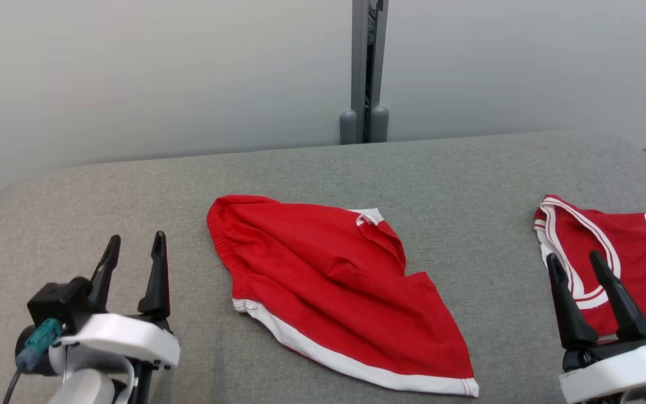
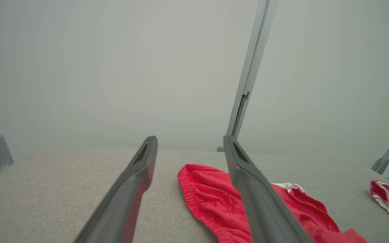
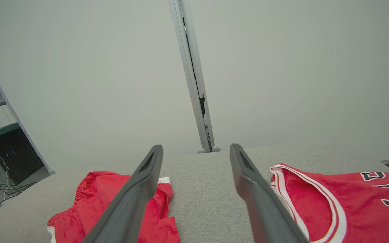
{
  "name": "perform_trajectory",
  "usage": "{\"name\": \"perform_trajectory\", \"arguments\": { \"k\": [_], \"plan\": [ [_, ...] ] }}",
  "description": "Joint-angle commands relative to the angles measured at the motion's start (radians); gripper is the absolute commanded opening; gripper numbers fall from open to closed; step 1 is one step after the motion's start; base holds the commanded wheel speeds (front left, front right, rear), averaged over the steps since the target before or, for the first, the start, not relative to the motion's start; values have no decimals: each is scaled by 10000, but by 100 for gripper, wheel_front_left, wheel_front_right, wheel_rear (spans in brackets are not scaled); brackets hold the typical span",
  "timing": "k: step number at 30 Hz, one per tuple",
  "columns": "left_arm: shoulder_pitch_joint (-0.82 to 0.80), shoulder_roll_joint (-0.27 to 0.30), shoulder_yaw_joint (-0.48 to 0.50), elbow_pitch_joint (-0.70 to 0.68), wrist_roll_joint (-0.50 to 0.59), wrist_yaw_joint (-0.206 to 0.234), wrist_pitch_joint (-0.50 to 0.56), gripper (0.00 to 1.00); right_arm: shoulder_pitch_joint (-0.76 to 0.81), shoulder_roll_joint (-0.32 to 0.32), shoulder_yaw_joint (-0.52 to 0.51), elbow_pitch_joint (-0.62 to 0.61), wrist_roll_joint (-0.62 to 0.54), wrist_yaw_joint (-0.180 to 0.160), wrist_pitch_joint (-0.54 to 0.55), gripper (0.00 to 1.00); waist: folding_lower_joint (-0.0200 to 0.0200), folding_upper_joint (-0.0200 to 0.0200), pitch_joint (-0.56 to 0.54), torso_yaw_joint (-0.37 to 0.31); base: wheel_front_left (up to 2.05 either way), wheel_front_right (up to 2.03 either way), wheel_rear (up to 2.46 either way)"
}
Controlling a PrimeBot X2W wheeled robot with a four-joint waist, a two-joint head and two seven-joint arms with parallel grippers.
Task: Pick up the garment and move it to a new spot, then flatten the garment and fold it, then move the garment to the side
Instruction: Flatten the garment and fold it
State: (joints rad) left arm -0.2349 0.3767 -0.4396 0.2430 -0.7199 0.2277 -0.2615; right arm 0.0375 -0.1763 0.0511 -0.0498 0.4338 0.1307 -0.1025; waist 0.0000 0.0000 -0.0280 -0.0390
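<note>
- Red shorts (image 1: pixel 334 292) lie mid-cushion in the head view, long axis running far-left to near-right. The left gripper (image 1: pixel 137 237) and right gripper (image 1: pixel 573 255) flank them, both wide and empty, and the left seems nearer.
- Left wrist view: the shorts (image 2: pixel 211 199) lie ahead-right of the spread fingers.
- Right wrist view: the shorts (image 3: pixel 89 195) lie to the left and a jersey (image 3: pixel 366 202) to the right.

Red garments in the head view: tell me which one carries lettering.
The jersey at the right edge, by the right gripper: dark letters, striped trim. The shorts in the middle are plain red with a white hem.
</note>
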Motion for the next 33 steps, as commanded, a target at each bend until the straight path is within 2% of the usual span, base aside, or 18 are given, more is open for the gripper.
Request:
{"name": "perform_trajectory", "arguments": {
  "k": [1,7,13,19,33],
  "plan": [
    [250,104,145,-412,82,171,-41,100,131,-21,2,-24,-27,1,-30,100,0,0,-16,20,0,0,0],
    [1701,181,331,-2397,698,1005,-43,100,289,23,-103,-189,-114,1,-103,100,0,0,-42,41,0,0,0],
    [2530,241,287,-3041,1055,1440,-45,100,414,23,-82,-298,-414,1,-84,100,0,0,32,-41,0,0,0],
    [2625,414,186,-3443,1233,1646,202,100,233,-38,-11,-417,-505,1,7,100,0,0,102,-37,0,0,0],
    [2619,443,34,-3548,1171,1728,434,100,175,-104,10,-307,-545,1,121,100,0,0,85,-27,0,0,0]
  ]
}}
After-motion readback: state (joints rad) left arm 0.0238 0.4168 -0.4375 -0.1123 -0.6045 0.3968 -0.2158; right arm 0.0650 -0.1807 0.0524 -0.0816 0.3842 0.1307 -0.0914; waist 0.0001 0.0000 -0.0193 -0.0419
